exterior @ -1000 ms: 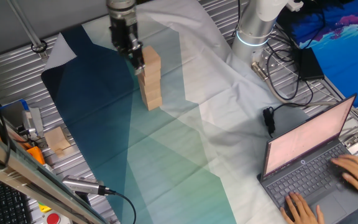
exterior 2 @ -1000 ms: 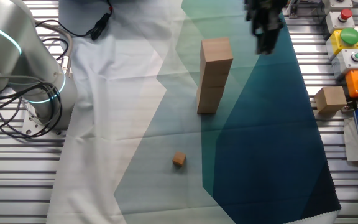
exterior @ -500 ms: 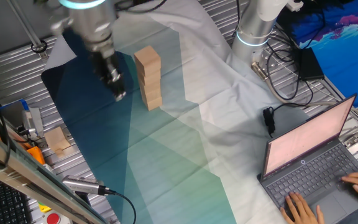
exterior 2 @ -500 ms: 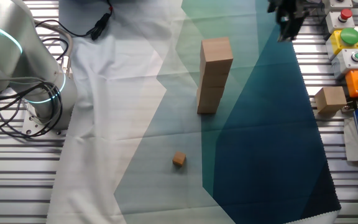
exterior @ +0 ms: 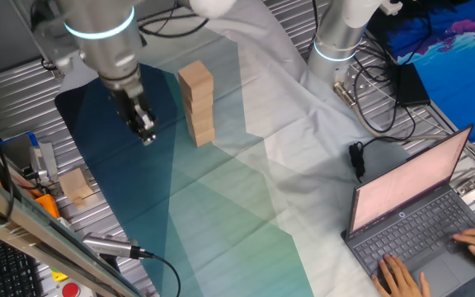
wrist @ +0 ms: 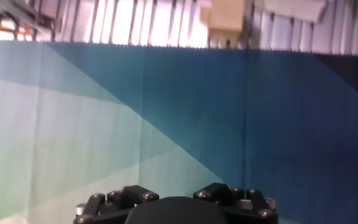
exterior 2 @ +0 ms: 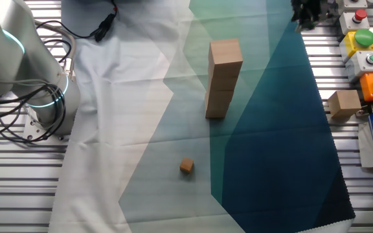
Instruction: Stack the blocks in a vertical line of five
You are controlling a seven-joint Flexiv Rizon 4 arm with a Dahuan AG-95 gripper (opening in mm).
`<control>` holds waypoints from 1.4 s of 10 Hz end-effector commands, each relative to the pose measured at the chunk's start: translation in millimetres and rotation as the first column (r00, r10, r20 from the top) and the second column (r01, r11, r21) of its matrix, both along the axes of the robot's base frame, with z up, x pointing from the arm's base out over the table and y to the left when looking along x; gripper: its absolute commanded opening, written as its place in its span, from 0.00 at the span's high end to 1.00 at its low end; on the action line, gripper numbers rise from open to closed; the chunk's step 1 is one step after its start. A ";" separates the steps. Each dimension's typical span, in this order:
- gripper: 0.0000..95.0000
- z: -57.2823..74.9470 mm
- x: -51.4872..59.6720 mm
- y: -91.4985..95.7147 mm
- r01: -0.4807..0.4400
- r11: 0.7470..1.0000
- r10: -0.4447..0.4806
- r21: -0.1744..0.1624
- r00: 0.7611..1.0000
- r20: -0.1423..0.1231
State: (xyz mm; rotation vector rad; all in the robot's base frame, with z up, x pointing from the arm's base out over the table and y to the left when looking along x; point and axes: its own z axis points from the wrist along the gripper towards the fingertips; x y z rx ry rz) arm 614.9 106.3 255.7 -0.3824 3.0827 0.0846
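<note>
text: none legible | labels: perhaps too small to read

The blocks (exterior: 196,103) are plain matt wood with unmarked faces. They stand on a smooth cloth (exterior: 221,206) in teal and white panels, lightly creased. The tabletop (exterior 2: 355,194) is ribbed bare metal with a dull shine. The arm (exterior: 97,33) has a glossy grey shell.
</note>
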 end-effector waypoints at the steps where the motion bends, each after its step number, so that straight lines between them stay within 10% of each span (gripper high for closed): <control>1: 1.00 -14.6 6.4 10.2 -0.014 1.000 0.014 -0.003 1.000 -0.016; 6: 1.00 -43.6 9.0 36.3 -0.073 0.997 0.073 -0.008 0.997 -0.024; 14: 1.00 -46.4 7.7 40.7 -0.045 0.998 0.044 -0.034 0.999 -0.023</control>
